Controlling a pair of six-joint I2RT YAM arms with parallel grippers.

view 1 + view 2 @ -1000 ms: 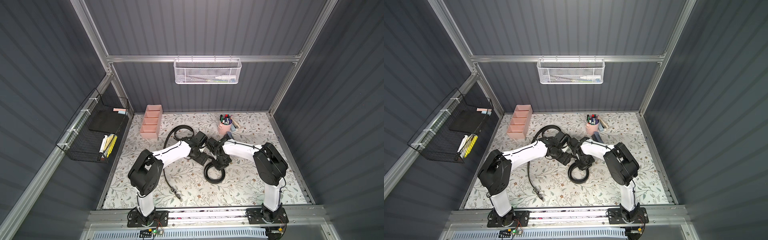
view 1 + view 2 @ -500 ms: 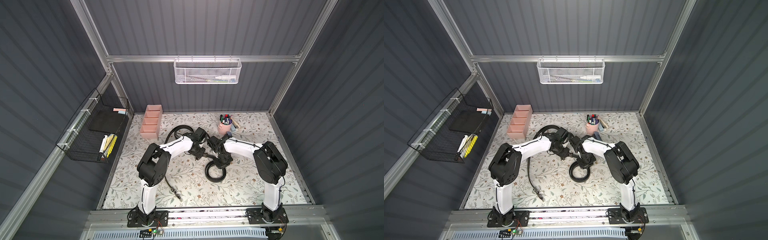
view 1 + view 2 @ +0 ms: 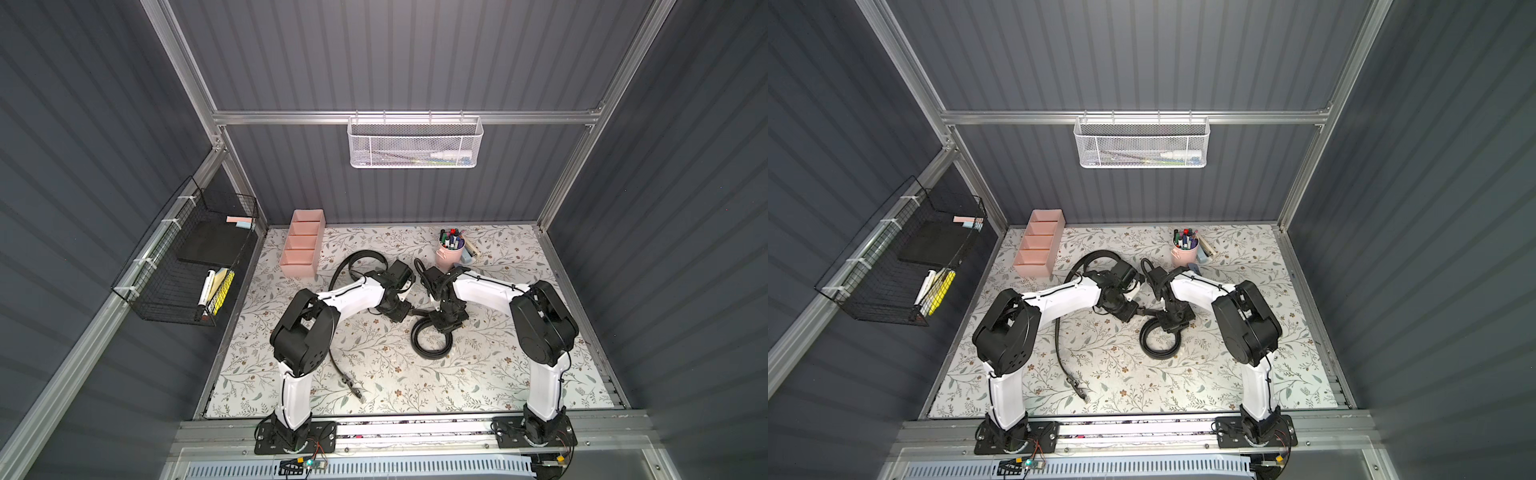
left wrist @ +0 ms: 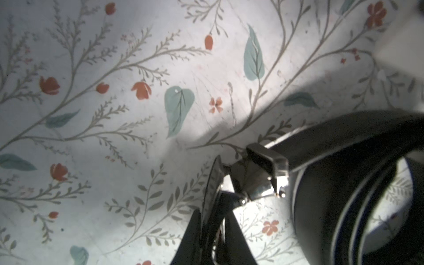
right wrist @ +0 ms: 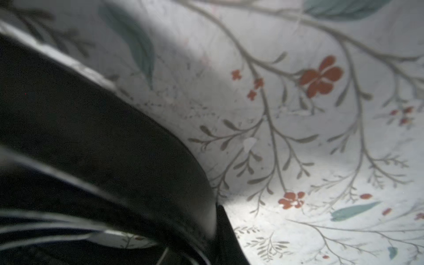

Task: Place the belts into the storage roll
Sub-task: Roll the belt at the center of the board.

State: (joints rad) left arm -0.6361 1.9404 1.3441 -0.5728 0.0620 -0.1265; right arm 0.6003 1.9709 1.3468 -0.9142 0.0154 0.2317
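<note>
One belt (image 3: 430,341) (image 3: 1160,341) lies rolled into a loose coil in the middle of the mat. My right gripper (image 3: 446,322) (image 3: 1174,322) is shut on the coil's upper side; in the right wrist view the black strap (image 5: 103,137) runs into the jaws beside one finger (image 5: 229,241). My left gripper (image 3: 409,311) (image 3: 1142,311) (image 4: 213,206) is shut on the thin metal plate of that belt's buckle (image 4: 261,176). The other belt (image 3: 338,361) (image 3: 1061,345) lies uncoiled, passing under my left arm. The storage roll (image 3: 301,243) (image 3: 1038,249) stands at the back left with nothing in it.
A pink cup of markers (image 3: 449,251) stands at the back, behind my right arm. A black wire basket (image 3: 191,266) hangs on the left wall and a white mesh basket (image 3: 415,143) on the back wall. The uncoiled belt's buckle (image 3: 357,392) lies near the front edge.
My left gripper has swung in to the coil's buckle end and shut on the buckle. The right gripper has kept its hold on the coil, which barely shifted.
</note>
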